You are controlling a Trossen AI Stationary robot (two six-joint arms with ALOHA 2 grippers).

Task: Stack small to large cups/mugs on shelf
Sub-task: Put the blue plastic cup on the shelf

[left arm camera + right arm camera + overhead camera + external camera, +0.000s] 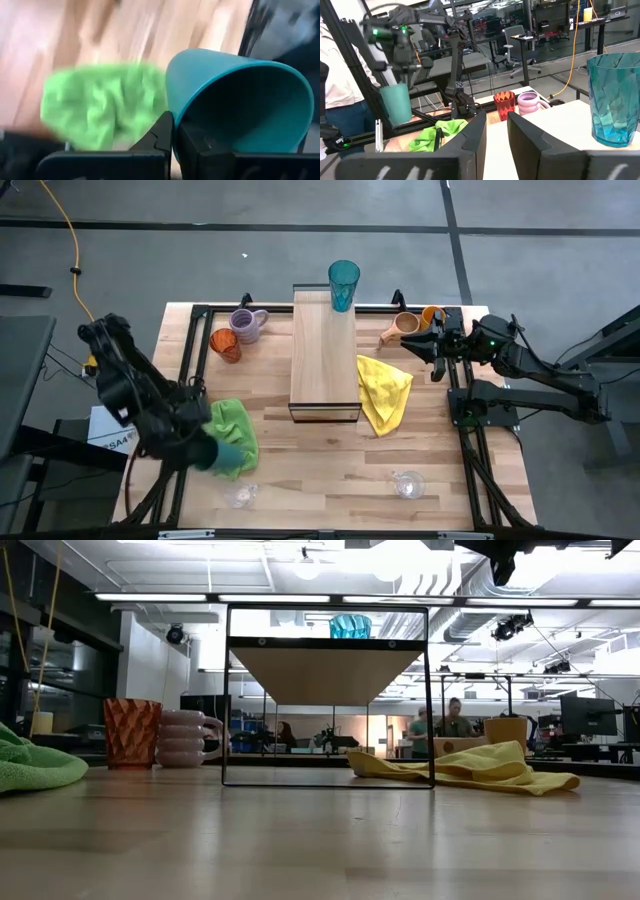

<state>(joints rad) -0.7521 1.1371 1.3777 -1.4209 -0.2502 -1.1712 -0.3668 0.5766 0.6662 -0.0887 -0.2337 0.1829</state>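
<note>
Gripping a teal tumbler [240,100] by its rim, my left end effector [205,442] is clamped shut on it, lifted over the green cloth [233,430] at the bench's [330,470] left front. My right end effector [412,346] hangs narrowly parted, holding nothing, beside the tan mug [400,328] and the orange cup [432,315]. Another teal tumbler [343,285] stands empty on the shelf's [323,365] far end.

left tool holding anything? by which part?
Yes: the left tool pinches a teal tumbler by its rim wall, above the green cloth.
</note>
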